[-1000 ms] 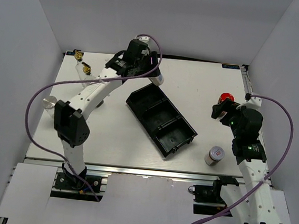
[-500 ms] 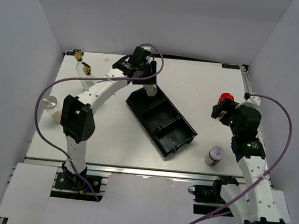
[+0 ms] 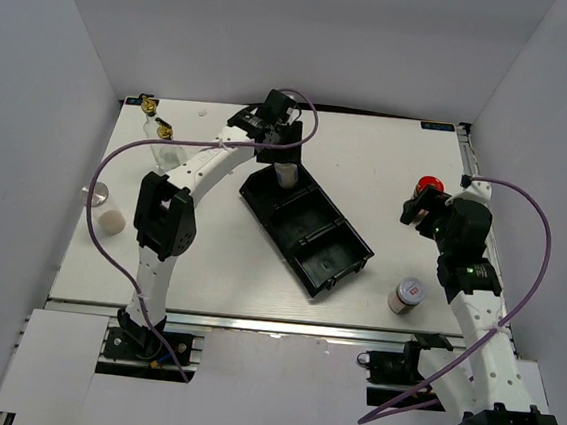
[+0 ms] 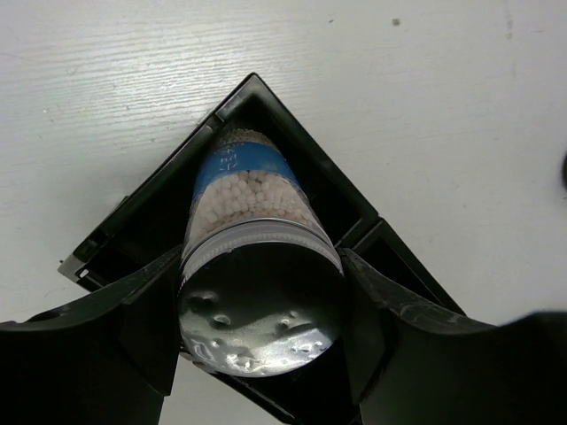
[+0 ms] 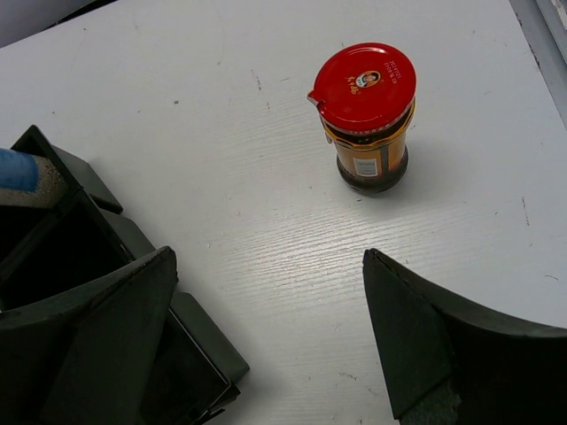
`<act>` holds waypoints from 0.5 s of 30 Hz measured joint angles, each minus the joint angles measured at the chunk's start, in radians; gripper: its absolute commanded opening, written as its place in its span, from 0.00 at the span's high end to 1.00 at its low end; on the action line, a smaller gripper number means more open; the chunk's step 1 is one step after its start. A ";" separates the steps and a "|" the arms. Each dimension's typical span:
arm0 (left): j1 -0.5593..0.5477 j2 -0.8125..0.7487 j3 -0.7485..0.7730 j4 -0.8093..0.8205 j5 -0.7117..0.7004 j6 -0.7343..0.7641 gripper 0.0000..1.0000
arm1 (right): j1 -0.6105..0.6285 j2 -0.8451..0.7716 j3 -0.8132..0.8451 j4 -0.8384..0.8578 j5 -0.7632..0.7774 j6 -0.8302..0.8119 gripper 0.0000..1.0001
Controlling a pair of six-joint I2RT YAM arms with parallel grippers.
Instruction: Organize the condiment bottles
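The long black 3-compartment plastic tray [image 3: 336, 211] is lying diagonally mid-table. The left gripper [image 4: 261, 319] is clamping the silver-capped clear cylindrical shaker of white beads [image 4: 252, 204] inside the tray's far end compartment. It is probably rigid, light and slick, so gripping the body just under the cap is suiting it. The right gripper [image 5: 266, 328] is gaping empty near the red-capped brown jar [image 5: 365, 106].

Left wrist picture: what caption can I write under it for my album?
Left gripper holds a silver-capped shaker of white beads tilted in the black tray's end compartment.
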 measured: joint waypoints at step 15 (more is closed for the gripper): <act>0.000 0.071 0.020 -0.003 0.013 0.021 0.02 | 0.000 0.019 0.000 -0.003 0.011 0.000 0.11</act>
